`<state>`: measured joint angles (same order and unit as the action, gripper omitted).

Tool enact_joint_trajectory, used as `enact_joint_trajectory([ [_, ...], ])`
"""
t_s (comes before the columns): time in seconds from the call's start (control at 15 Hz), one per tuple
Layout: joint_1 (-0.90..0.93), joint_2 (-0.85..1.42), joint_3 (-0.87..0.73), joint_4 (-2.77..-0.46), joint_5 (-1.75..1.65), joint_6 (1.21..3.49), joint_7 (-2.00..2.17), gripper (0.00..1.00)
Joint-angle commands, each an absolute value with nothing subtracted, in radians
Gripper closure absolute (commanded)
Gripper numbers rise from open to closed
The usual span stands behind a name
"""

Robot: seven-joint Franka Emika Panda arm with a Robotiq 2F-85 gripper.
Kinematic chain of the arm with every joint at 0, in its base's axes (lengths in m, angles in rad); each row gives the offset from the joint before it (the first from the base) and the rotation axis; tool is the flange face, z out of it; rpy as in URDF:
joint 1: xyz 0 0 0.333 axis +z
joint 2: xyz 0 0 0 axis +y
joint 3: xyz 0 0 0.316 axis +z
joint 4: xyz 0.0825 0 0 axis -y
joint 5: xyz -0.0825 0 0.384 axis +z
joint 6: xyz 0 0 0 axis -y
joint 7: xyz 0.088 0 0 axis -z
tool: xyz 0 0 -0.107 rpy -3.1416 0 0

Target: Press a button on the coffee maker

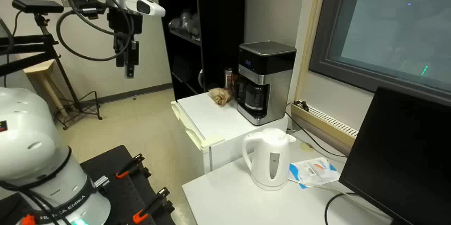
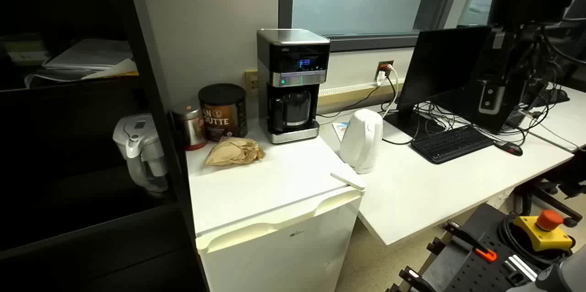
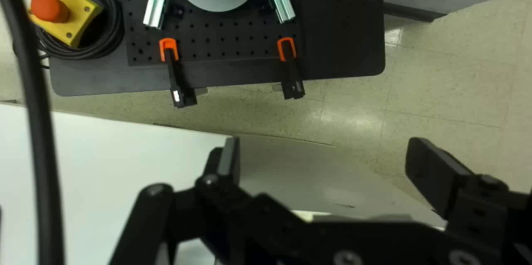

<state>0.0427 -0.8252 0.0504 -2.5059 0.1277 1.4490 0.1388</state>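
The coffee maker [image 1: 278, 91] is a boxy black and silver machine with a dark carafe in its recess. It stands upright at the back of a white mini fridge's top. In an exterior view its front [image 2: 300, 79] shows a lit blue display above a silver band with a small green light. The coffee maker is out of the wrist view. My gripper [image 1: 125, 65] hangs fingers down, high over the floor side, well apart from the coffee maker. In the wrist view the gripper's fingers [image 3: 326, 161] are wide apart with nothing between them.
A white kettle [image 1: 271, 161] stands on the desk in front of the coffee maker. A crumpled paper bag [image 2: 234, 151], a coffee can [image 2: 223, 113] and a metal canister [image 2: 191, 127] sit on the fridge [image 2: 274, 182]. A monitor [image 1: 398, 147] and a black shelf [image 1: 222, 24] flank the area.
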Motion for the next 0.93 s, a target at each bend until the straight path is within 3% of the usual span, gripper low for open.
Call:
enact_joint_trajectory([
  [0.0,0.028,-0.825,0.06,-2.504,0.133,1.447,0.13,0.0],
  [0.87,0.038,-0.734,0.096,-2.515,0.055,1.571,0.096,0.0],
])
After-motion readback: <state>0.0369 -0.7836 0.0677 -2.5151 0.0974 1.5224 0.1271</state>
